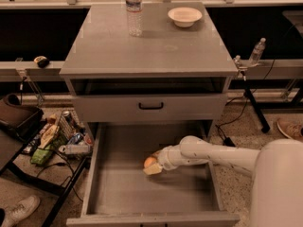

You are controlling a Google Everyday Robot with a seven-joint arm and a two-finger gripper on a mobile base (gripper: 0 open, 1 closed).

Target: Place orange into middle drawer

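Note:
The middle drawer point(118, 193) is pulled out wide at the bottom of the grey cabinet, its flat grey floor showing. My white arm reaches in from the right. My gripper point(152, 164) is over the middle of the drawer floor, low inside the box, shut on the orange point(149, 162), a small round fruit between the pale fingers. The orange sits just above or on the floor; I cannot tell if it touches.
A closed drawer front with a black handle point(151, 106) sits above the open drawer. On the cabinet top stand a water bottle point(134, 11) and a white bowl point(184, 16). A cluttered basket point(59, 138) and cables lie on the floor at the left.

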